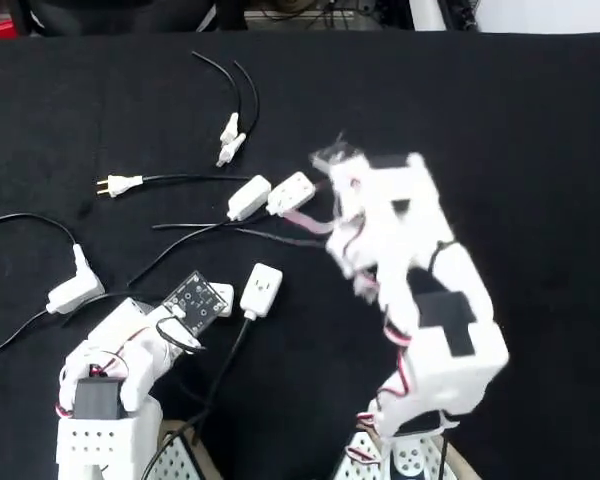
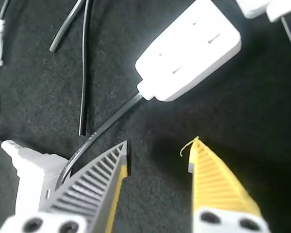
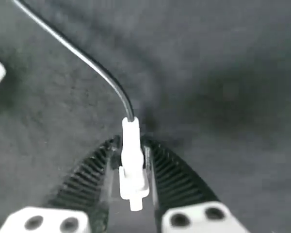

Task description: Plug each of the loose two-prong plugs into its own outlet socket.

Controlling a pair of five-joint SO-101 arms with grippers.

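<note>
The left fingers are partly open and empty over the black bench, just beside the cord end of a white outlet socket. The right fingers are clamped on a slim white plug with a black cord, held beyond that socket, while a loose two-prong plug lies well apart from it.
</note>
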